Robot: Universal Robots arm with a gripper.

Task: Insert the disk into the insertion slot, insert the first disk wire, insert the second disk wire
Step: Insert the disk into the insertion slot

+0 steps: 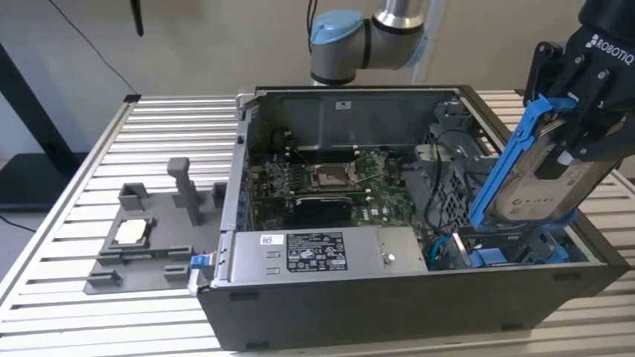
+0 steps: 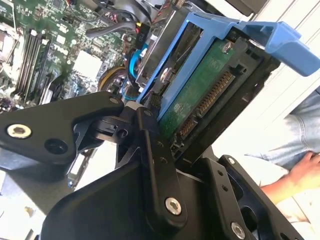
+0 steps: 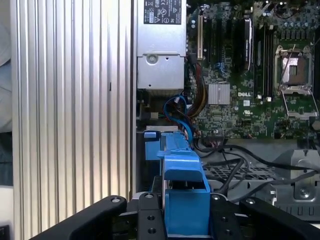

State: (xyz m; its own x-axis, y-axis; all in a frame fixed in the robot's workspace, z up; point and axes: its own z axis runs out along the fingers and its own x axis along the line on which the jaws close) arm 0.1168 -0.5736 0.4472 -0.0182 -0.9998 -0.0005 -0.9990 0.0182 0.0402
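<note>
My gripper (image 1: pixel 573 137) is shut on the disk (image 1: pixel 543 175), a silver-grey drive with a white label in a bright blue carrier. The disk hangs tilted, its lower end just above the insertion slot (image 1: pixel 501 256), a grey bay with blue fittings in the open case's near corner at the exterior view's right. In the second wrist view the black fingers (image 2: pixel 150 145) clamp the disk (image 2: pixel 200 95), whose green board and connector show. In the first wrist view the carrier (image 3: pixel 182 185) points toward the slot (image 3: pixel 152 145). Blue wires (image 1: pixel 444 245) lie loose beside the slot.
The open computer case (image 1: pixel 397 312) sits on a slatted metal table (image 1: pixel 70 208). Inside it are a grey labelled power-supply box (image 1: pixel 308 253) and the motherboard (image 1: pixel 328 175). A grey fixture plate (image 1: pixel 139 245) holds a chip. A person's hand (image 2: pixel 305 172) rests nearby.
</note>
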